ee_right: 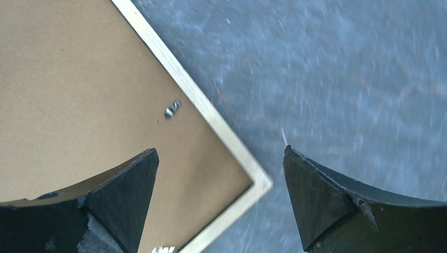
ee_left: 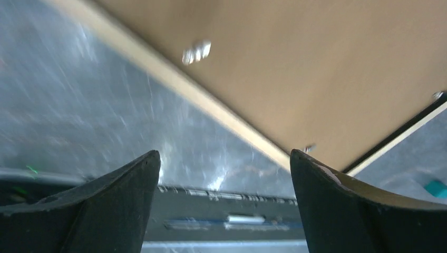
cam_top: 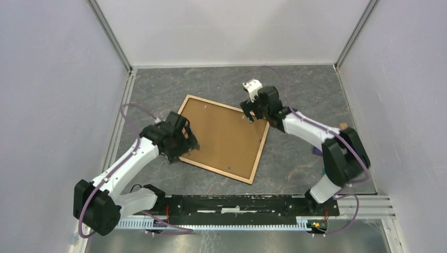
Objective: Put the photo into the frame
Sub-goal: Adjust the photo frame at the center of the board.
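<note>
The frame lies flat, tan back side up, tilted in the middle of the grey table, with the brown backing board sitting inside it. The photo is not visible in any view. My left gripper is open and empty at the frame's near-left corner. In the left wrist view the tan rail and board lie just beyond the fingertips. My right gripper is open and empty over the frame's far-right corner. In the right wrist view that corner rail lies between the fingers.
Small metal tabs sit on the backing board near the rails. A black mounting rail runs along the near edge. A small teal object lies on the table by the frame. White walls enclose the table.
</note>
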